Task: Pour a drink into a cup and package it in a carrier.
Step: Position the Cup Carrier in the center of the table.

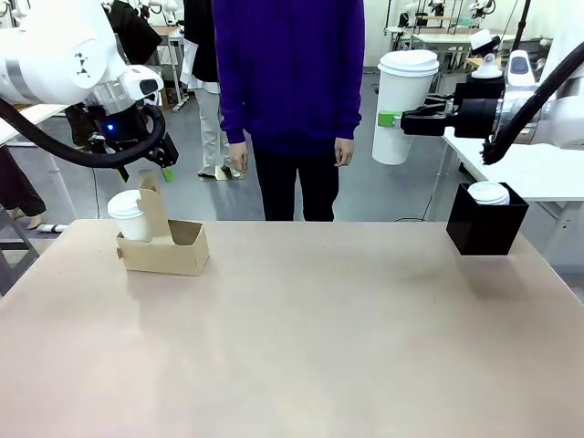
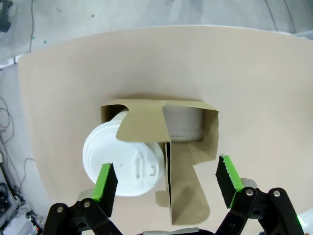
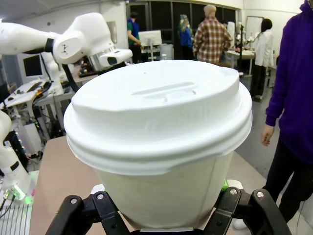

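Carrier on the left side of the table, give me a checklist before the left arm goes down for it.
1. Carrier upright on the table: ok.
2. Cup in the carrier lidded and seated: ok.
3. Left gripper above the carrier, jaws apart: ok.
4. Handle centred between the jaws: ok.
5. Right gripper shut on the held cup, raised away from the carrier: ok.
6. Person's hands off the table: ok.
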Robot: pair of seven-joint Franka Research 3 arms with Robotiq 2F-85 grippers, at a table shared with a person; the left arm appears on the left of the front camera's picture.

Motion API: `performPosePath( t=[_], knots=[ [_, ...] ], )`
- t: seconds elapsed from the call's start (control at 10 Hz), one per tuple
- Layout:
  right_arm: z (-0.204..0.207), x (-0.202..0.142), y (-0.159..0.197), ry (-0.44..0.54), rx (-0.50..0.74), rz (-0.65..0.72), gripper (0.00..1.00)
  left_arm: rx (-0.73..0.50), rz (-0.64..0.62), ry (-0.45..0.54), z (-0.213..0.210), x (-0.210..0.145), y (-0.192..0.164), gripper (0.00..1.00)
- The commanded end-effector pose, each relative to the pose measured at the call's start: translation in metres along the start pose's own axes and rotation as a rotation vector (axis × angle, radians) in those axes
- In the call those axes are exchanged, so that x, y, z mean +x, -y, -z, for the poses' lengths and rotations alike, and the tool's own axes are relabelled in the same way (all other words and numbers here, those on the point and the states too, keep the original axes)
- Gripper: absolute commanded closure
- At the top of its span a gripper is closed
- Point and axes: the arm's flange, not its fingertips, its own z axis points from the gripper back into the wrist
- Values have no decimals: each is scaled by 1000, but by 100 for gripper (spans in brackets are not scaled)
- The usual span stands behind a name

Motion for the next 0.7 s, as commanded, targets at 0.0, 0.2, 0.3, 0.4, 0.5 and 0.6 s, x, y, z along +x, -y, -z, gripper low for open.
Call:
performPosePath(
  t=[0.0,0.2,0.3,0.4,0.5,0.6],
  knots=[
    [1,3,-1,9,8,-18,19,39,-29,-12,-5,7,6,60],
    [1,3,-1,9,8,-18,19,22,-21,-22,-7,5,4,100],
    [1,3,-1,9,8,-18,19,31,-23,-43,-7,5,5,64],
    [1,3,-1,9,8,-18,19,33,-24,-44,-7,4,6,100],
    [1,3,-1,9,8,-18,19,33,-26,-45,-8,4,6,100],
    [1,3,-1,9,8,-18,19,34,-30,-50,-7,5,7,100]
  ],
)
